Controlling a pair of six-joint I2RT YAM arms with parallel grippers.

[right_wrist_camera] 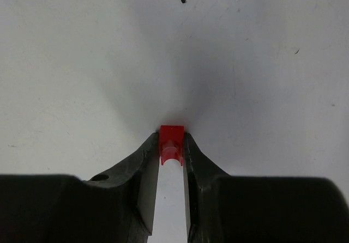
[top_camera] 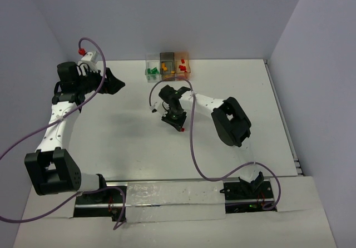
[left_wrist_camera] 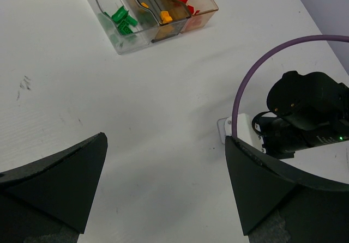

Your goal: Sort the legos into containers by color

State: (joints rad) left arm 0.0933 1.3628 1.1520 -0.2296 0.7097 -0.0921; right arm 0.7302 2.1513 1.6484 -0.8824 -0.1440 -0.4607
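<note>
Right tool (right_wrist_camera: pixel 170 147), close under its own wrist camera: fingertips drawn in on a red lego (right_wrist_camera: pixel 170 137), one pad on each side, the brick caught at the very ends with its far half standing proud. The tool sits low at the counter (right_wrist_camera: pixel 76 63); cannot tell whether the brick has left the surface. Judged a weak hold: with so little pad on so small a piece, a lift or quick swing could pivot it or squirt it out forward, to skitter off across the counter. The containers stand in a row at the far edge, well apart from this tool: clear box (left_wrist_camera: pixel 126 46) holding green pieces, smoky box (left_wrist_camera: pixel 166 33) orange-yellow, orange-tinted box (left_wrist_camera: pixel 206 10) red. The red brick's box touches the smoky one, so a release slightly off to that side would mix colours. A low approach could also shove the light boxes. Purple cable (top_camera: pixel 191 137) loops beside the forearm and might tug. Left tool (left_wrist_camera: pixel 166 145) hangs wide apart and empty, off to the side; no threat.
</note>
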